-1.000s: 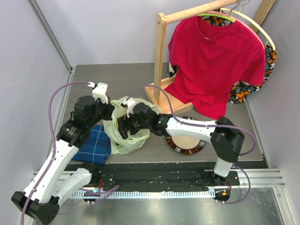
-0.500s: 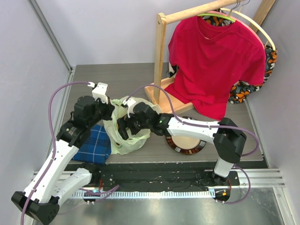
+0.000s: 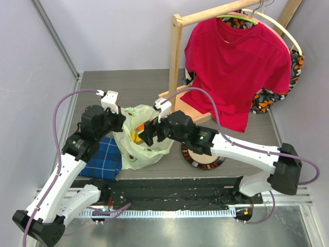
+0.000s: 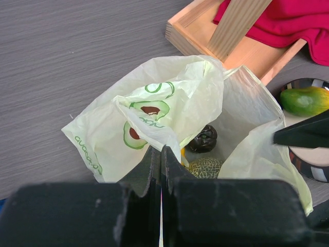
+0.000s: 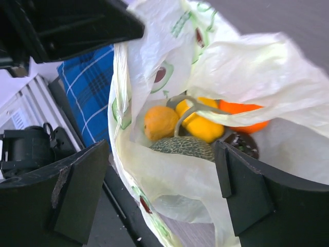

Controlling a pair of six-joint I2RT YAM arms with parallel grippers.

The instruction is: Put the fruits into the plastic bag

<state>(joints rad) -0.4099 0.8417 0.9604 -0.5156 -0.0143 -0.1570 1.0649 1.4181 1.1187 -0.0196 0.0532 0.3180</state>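
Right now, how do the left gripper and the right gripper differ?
The left gripper is shut, while the right gripper is wide open. The left gripper pinches a fold of the plastic bag; the right gripper holds nothing. The two share a place: both are at the bag's mouth, with the fruits inside it.

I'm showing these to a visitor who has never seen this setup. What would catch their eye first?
Probably the red T-shirt hanging on the wooden rack at the back right. Next comes the plastic bag at the table's centre, its rim pinched in the left gripper, with an orange, a yellow piece and a netted melon inside.
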